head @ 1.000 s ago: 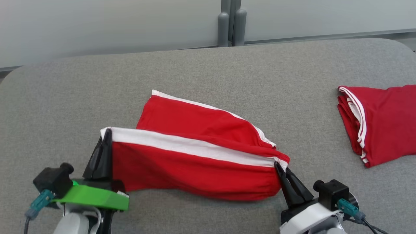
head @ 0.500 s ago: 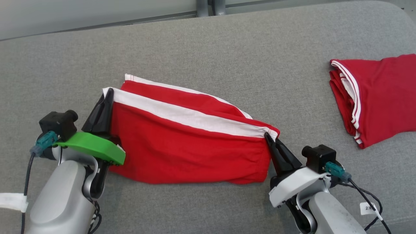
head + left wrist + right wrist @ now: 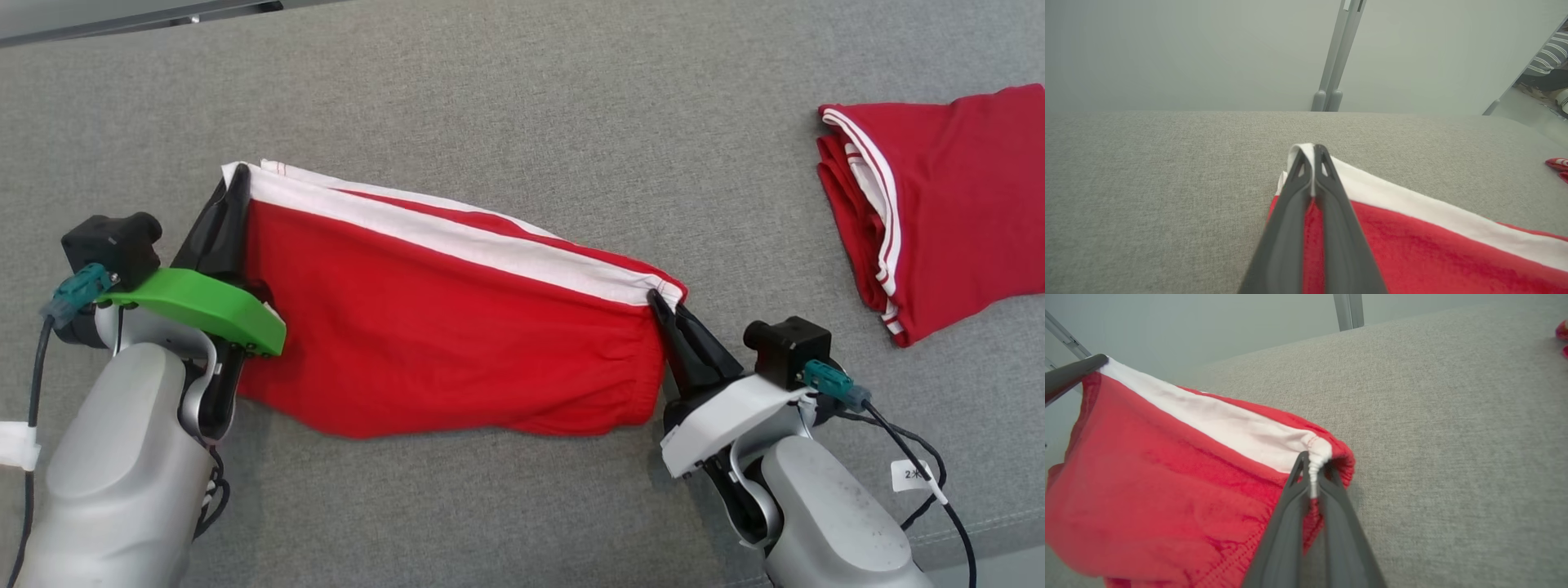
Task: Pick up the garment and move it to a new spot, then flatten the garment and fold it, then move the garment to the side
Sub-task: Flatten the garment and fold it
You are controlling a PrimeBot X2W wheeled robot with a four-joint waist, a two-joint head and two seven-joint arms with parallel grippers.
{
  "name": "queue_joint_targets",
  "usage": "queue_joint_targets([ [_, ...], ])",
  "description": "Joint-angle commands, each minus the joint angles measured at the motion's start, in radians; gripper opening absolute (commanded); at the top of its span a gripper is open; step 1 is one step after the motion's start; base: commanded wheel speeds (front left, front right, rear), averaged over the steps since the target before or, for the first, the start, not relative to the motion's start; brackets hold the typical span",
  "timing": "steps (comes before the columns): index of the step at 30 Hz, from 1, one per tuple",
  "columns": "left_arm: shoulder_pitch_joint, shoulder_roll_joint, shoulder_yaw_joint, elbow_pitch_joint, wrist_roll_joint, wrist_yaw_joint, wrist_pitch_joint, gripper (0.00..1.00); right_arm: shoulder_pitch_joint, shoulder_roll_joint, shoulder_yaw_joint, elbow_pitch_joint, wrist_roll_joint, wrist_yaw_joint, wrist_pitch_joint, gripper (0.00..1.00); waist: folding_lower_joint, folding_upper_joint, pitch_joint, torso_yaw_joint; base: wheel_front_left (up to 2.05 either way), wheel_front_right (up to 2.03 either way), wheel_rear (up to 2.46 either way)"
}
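Left gripper [image 3: 235, 181]: clamped on a white-banded corner. Garment [image 3: 457, 343]: red, mid-table, stretched between my arms. Right gripper [image 3: 658, 299]: pinched on the opposite corner. Folded red pile [image 3: 955, 196]: far right. I judge the step as folding; next, lay the edges matched and release.

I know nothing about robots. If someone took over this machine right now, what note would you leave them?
Left gripper: shut on the left corner of the garment's white-banded edge.
Right gripper: shut on that edge's right corner.
The garment is stretched between them over the grey table, doubled but not laid flat.
Left to do: lay down, finish folding, move aside.
A folded red garment lies at the far right.
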Motion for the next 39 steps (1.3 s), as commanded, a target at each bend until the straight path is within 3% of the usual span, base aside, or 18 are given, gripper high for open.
queue_joint_targets([
  [1, -0.026, 0.012, 0.004, 0.011, -0.001, -0.001, 0.0, 0.0, -0.017, -0.002, 0.004, 0.003, 0.007, -0.001, -0.004, 0.0, 0.0, 0.0037, 0.01, -0.007, 0.0, 0.0, 0.0],
  [11, -0.092, 0.021, -0.013, 0.104, 0.008, -0.001, 0.0, 0.0, -0.05, -0.002, 0.028, -0.003, 0.03, -0.001, -0.004, 0.0, 0.0, 0.0037, 0.033, -0.024, 0.0, 0.0, 0.0],
  [12, -0.097, 0.021, -0.014, 0.115, 0.009, -0.001, 0.0, 0.0, -0.051, -0.002, 0.027, -0.005, 0.029, -0.001, -0.004, 0.15, 0.0, 0.0037, 0.033, -0.025, 0.0, 0.0, 0.0],
  [13, -0.101, 0.021, -0.014, 0.124, 0.008, -0.001, 0.0, 0.27, -0.052, -0.003, 0.024, -0.009, 0.028, -0.001, -0.004, 0.35, 0.0, 0.0037, 0.033, -0.026, 0.0, 0.0, 0.0],
  [14, -0.105, 0.019, -0.014, 0.129, 0.009, -0.001, 0.0, 0.46, -0.051, -0.003, 0.023, -0.012, 0.026, -0.001, -0.004, 0.47, 0.0, 0.0037, 0.033, -0.026, 0.0, 0.0, 0.0],
  [15, -0.107, 0.017, -0.018, 0.134, 0.009, -0.001, 0.0, 0.54, -0.049, -0.003, 0.022, -0.014, 0.025, -0.001, -0.004, 0.74, 0.0, 0.0037, 0.032, -0.027, 0.0, 0.0, 0.0],
  [16, -0.109, 0.014, -0.022, 0.139, 0.009, -0.001, 0.0, 0.72, -0.047, -0.003, 0.021, -0.016, 0.02, -0.001, -0.004, 0.99, 0.0, 0.0037, 0.031, -0.027, 0.0, 0.0, 0.0],
  [17, -0.11, 0.012, -0.027, 0.145, 0.008, -0.001, 0.0, 0.86, -0.046, -0.003, 0.021, -0.018, 0.018, -0.001, -0.004, 1.0, 0.0, 0.0037, 0.03, -0.027, 0.0, 0.0, 0.0],
  [19, -0.115, 0.012, -0.039, 0.161, 0.009, -0.001, 0.0, 1.0, -0.039, -0.002, 0.02, -0.021, 0.013, -0.001, -0.004, 1.0, 0.0, 0.0037, 0.026, -0.028, 0.0, 0.0, 0.0],
  [28, -0.156, 0.017, -0.115, 0.251, 0.015, -0.001, 0.0, 1.0, -0.023, -0.002, 0.028, -0.029, -0.007, -0.001, -0.004, 1.0, 0.0, 0.0037, 0.005, -0.034, 0.0, 0.0, 0.0],
  [39, -0.085, 0.01, -0.097, 0.224, -0.013, -0.001, 0.0, 1.0, 0.037, -0.002, -0.038, -0.039, -0.054, -0.001, -0.002, 1.0, 0.0, 0.0037, -0.059, -0.012, 0.0, 0.0, 0.0],
])
